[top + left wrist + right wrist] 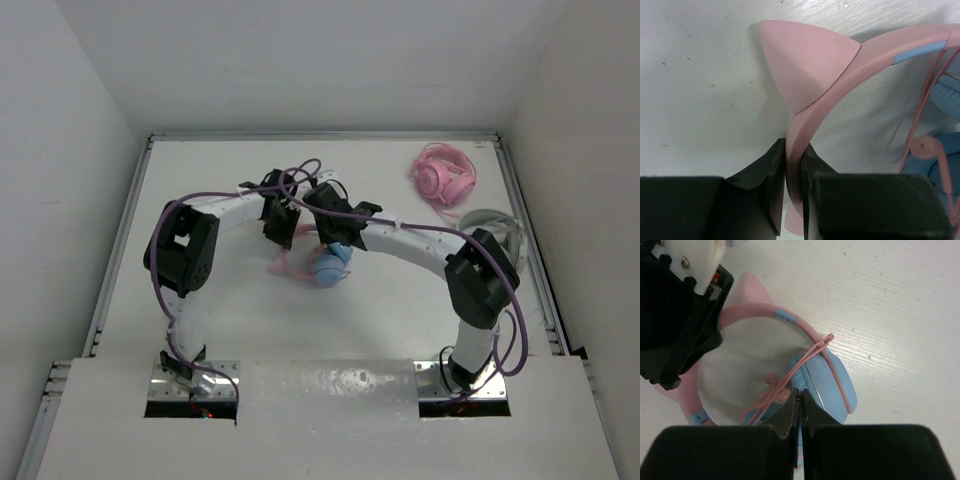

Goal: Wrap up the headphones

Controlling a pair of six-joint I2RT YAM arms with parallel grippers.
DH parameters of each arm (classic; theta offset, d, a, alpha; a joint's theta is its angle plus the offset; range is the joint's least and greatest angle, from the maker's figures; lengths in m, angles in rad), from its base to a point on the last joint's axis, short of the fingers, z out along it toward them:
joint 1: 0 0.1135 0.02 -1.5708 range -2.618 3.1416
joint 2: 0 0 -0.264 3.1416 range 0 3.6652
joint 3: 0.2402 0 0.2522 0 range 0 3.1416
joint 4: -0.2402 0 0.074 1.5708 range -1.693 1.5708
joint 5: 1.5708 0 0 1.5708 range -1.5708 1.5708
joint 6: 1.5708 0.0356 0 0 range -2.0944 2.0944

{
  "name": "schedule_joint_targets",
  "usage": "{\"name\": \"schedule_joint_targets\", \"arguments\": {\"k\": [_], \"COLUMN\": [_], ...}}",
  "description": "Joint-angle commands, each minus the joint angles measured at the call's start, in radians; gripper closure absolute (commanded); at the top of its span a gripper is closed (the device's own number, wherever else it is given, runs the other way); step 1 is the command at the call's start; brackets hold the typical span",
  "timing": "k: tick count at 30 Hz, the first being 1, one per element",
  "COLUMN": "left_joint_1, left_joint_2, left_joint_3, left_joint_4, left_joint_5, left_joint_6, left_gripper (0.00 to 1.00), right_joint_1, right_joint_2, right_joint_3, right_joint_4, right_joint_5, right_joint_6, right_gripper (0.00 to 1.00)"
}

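The headphones (332, 266) lie mid-table, with light blue ear cups (837, 382), a pink headband (850, 75) and a pink cat ear (805, 65). My left gripper (794, 160) is shut on the headband just below the cat ear; from above it (283, 238) sits at the headphones' left. My right gripper (800, 396) is over the ear cups with its jaws pressed together, and a sliver of pink shows in the slit. The thin pink cable (805, 357) runs in several strands across the cups and around one cup's edge. From above the right gripper (335, 240) hides part of the headphones.
All-pink headphones (445, 175) lie at the back right. White-grey headphones (495, 228) lie just in front of them, partly behind my right arm. The table's raised rim (135, 200) runs along the left, back and right sides.
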Motion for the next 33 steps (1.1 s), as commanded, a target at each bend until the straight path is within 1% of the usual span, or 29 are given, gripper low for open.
{"name": "schedule_joint_targets", "arguments": {"k": [1, 7, 8, 9, 10, 12, 13, 15, 16, 17, 19, 21, 22, 23, 24, 25, 28, 30, 33], "left_joint_1": [-0.004, -0.004, -0.004, -0.003, -0.001, 0.002, 0.002, 0.003, 0.002, 0.002, 0.002, 0.002, 0.002, 0.002, 0.002, 0.0, 0.002, 0.002, 0.0], "left_joint_2": [-0.047, -0.05, -0.047, -0.041, -0.039, -0.042, -0.042, -0.042, -0.042, -0.041, -0.039, -0.042, -0.041, -0.041, -0.039, -0.036, -0.032, -0.032, -0.036], "left_joint_3": [0.043, 0.055, 0.073, 0.085, 0.105, 0.118, 0.122, 0.138, 0.142, 0.147, 0.148, 0.147, 0.147, 0.148, 0.148, 0.151, 0.156, 0.164, 0.165], "left_joint_4": [0.022, 0.018, 0.012, 0.001, -0.002, 0.001, -0.001, -0.002, -0.002, -0.004, -0.004, -0.005, -0.007, -0.011, -0.013, -0.013, -0.018, -0.024, -0.027], "left_joint_5": [0.017, 0.001, -0.001, -0.004, -0.001, 0.011, 0.017, 0.037, 0.042, 0.044, 0.039, 0.024, 0.022, 0.022, 0.022, 0.024, 0.025, 0.022, 0.016], "left_joint_6": [0.026, 0.049, 0.051, 0.051, 0.037, 0.011, -0.009, -0.012, -0.047, -0.051, -0.051, -0.043, -0.043, -0.042, -0.04, -0.04, -0.04, -0.038, -0.034], "left_gripper": [1.0, 1.0, 1.0, 1.0, 1.0, 1.0, 1.0, 1.0, 1.0, 1.0, 1.0, 1.0, 1.0, 1.0, 1.0, 1.0, 1.0, 1.0, 1.0], "right_joint_1": [0.013, 0.005, -0.001, -0.007, -0.029, -0.055, -0.088, -0.118, -0.145, -0.158, -0.194, -0.208, -0.216, -0.216, -0.218, -0.218, -0.218, -0.218, -0.218], "right_joint_2": [0.048, 0.069, 0.068, 0.065, 0.052, 0.027, 0.011, -0.027, -0.029, -0.027, -0.024, -0.078, -0.104, -0.125, -0.151, -0.152, -0.12, -0.092, -0.058], "right_joint_3": [0.075, 0.157, 0.192, 0.209, 0.233, 0.238, 0.233, 0.198, 0.189, 0.175, 0.158, 0.083, 0.012, -0.015, -0.035, -0.043, -0.015, 0.002, 0.009], "right_joint_4": [0.054, -0.025, -0.067, -0.088, -0.128, -0.153, -0.161, -0.159, -0.168, -0.183, -0.226, -0.207, -0.147, -0.123, -0.106, -0.095, -0.102, -0.111, -0.067], "right_joint_5": [-0.042, -0.078, -0.079, -0.084, -0.091, -0.111, -0.13, -0.222, -0.267, -0.317, -0.403, -0.415, -0.417, -0.426, -0.45, -0.464, -0.504, -0.526, -0.5], "right_joint_6": [-0.085, -0.101, -0.097, -0.093, -0.084, -0.064, -0.055, -0.074, -0.1, -0.16, -0.199, -0.277, -0.354, -0.393, -0.421, -0.467, -0.515, -0.525, -0.516], "right_gripper": [1.0, 1.0, 0.98, 0.93, 0.82, 0.71, 0.61, 0.5, 0.4, 0.37, 0.36, 0.33, 0.31, 0.24, 0.22, 0.21, 0.2, 0.2, 0.2]}}
